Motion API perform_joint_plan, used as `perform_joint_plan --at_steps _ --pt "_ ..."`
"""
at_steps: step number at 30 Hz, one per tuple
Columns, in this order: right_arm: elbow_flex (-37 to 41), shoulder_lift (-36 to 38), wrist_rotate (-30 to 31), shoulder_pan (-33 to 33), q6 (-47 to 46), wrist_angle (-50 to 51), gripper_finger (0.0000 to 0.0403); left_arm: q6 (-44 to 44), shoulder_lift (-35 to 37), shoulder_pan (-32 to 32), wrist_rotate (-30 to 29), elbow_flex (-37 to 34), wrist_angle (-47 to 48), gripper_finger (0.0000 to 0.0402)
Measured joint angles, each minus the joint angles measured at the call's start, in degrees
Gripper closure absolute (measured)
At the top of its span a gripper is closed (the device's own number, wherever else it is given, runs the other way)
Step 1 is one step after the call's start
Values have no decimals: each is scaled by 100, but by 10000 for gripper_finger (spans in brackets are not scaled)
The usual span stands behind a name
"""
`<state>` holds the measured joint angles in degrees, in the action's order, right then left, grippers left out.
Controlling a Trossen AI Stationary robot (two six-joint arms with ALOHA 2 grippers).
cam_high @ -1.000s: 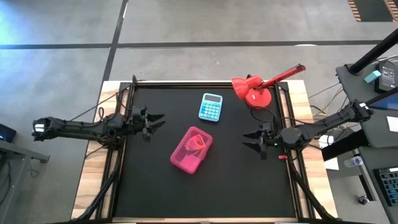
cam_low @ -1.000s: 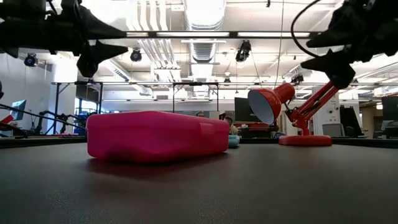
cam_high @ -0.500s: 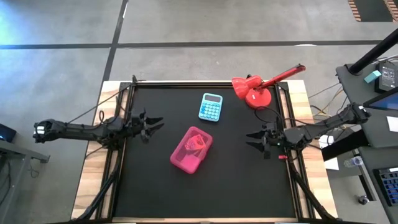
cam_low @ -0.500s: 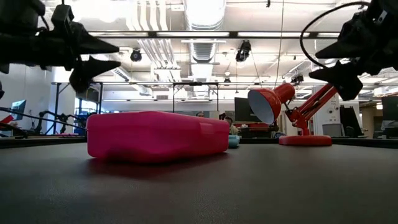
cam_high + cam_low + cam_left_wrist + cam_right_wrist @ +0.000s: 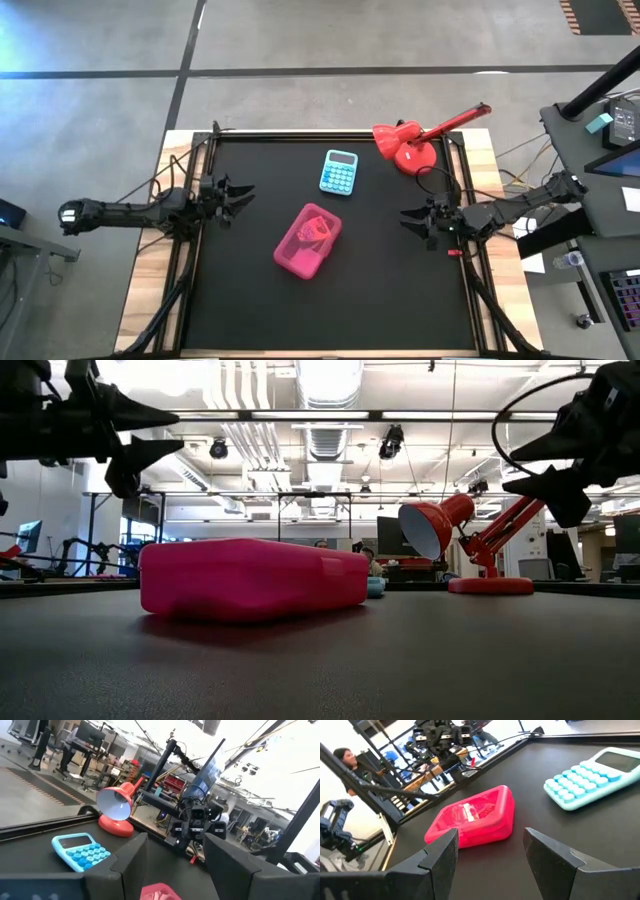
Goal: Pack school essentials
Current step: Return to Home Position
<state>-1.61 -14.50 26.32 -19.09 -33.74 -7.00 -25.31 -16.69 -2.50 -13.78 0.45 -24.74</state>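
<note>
The pink supply box point(image 5: 308, 240) lies closed near the middle of the counter point(image 5: 380, 300), a touch toward 6 o'clock. The school essentials are presumably inside it, since none of them lies loose on the counter. Something pale shows faintly through the lid in the right wrist view. The lid looks flush all round in the low view, though I cannot tell from these angles whether it is actually latched.

The left tool point(image 5: 232, 195) hangs at the 9 o'clock edge and the right tool point(image 5: 410, 222) at the 3 o'clock edge. Both have their fingers spread wide and hold nothing, and both stand well apart from the box.

With the packing apparently done and only the retreat to rest left, the risks are small ones:

- **Lamp:** The red desk lamp point(image 5: 405, 145) stands at about 1 o'clock, near the right arm and the loop of cable by its wrist. A swing toward 12 o'clock could snag the lamp or tip it.
- **Calculator:** The light-blue calculator point(image 5: 339, 171) sits just past the box toward 12 o'clock (it is no part of the packing). It lies out of either arm's likely path.
- **Lid:** An unlatched lid could spring up once left alone, and neither tool is placed to catch it.
</note>
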Motion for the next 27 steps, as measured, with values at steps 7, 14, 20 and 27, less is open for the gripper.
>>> perform_joint_plan --at_steps 7,14,20,27 --pt "-9 229 86 0 -498 594 188 17 118 0 0 -3 -9 226" --pt "-11 160 80 0 -98 627 188 19 -51 0 0 -7 -6 226" --pt "-11 157 75 0 36 611 188 21 -258 0 0 -11 -6 226" --pt "-4 153 75 0 36 556 188 21 -479 1 2 -15 -6 226"
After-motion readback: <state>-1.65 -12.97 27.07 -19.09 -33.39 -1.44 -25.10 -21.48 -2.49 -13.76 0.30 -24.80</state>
